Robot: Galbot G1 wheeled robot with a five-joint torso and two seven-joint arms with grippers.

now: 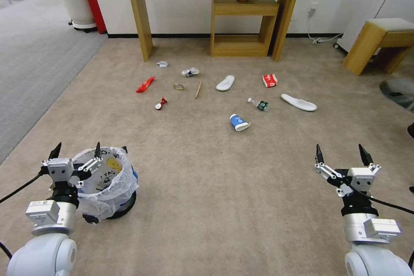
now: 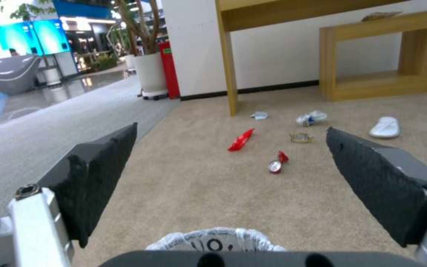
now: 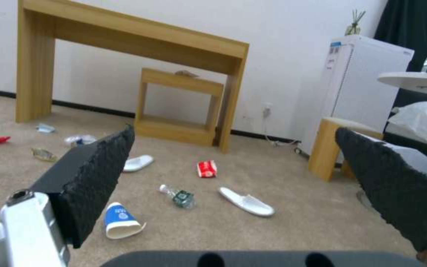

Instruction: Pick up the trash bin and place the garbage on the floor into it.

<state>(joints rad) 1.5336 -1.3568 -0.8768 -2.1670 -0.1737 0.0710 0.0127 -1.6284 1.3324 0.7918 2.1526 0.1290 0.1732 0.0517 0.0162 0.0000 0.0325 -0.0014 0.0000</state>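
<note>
Both grippers point level forward at the near edge of the beige floor (image 1: 207,172) — the left gripper (image 1: 76,151) spread wide above the left rim of the trash bin (image 1: 108,181), one finger over the bag, gripping nothing; the right gripper (image 1: 343,154) equally wide apart and empty, well off to the right. Farther out lies the garbage — a blue-white cup (image 1: 239,122), a bottle (image 1: 259,104), two white slippers (image 1: 298,102), red wrappers (image 1: 145,84).
</note>
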